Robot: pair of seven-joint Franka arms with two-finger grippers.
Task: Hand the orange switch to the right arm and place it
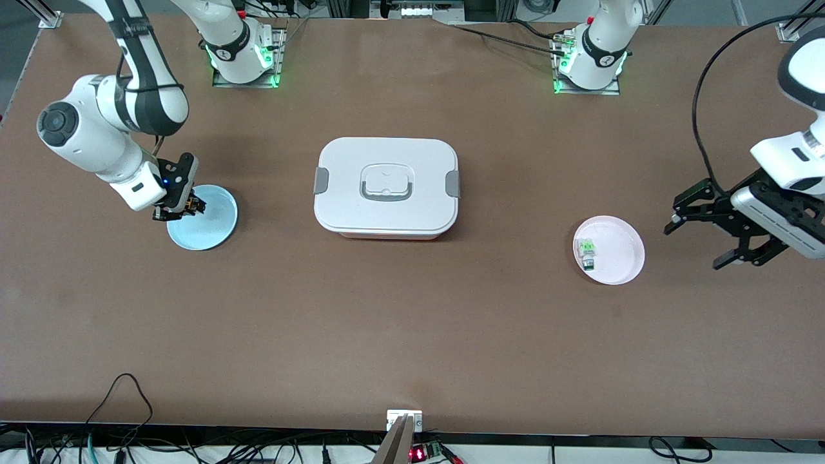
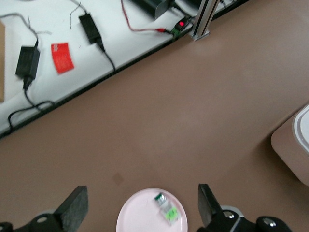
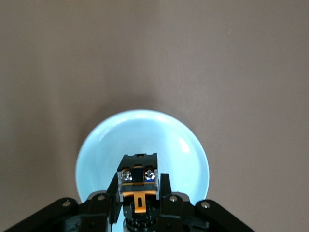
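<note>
Two arms show in the front view. The right gripper (image 1: 187,207) hangs over the rim of the blue plate (image 1: 213,225), clamped on the orange switch (image 1: 191,206). The left gripper (image 1: 706,240) moves with its fingers spread, over bare table just beside the pink plate (image 1: 622,258), which holds a white-and-green part (image 1: 586,251). A lidded white box (image 1: 387,187) sits between the two plates.

From the left wrist view, nothing lies between the left gripper's spread fingers (image 2: 75,208); the pink plate (image 2: 140,217) lies below them.

From the right wrist view, the orange switch (image 3: 138,183) sits pinched between the fingers (image 3: 166,205), with the blue plate (image 3: 145,140) directly beneath. It looks small, rigid and light, with smooth plastic sides that could slip, so the flat sides of its body seem the sound hold.
</note>
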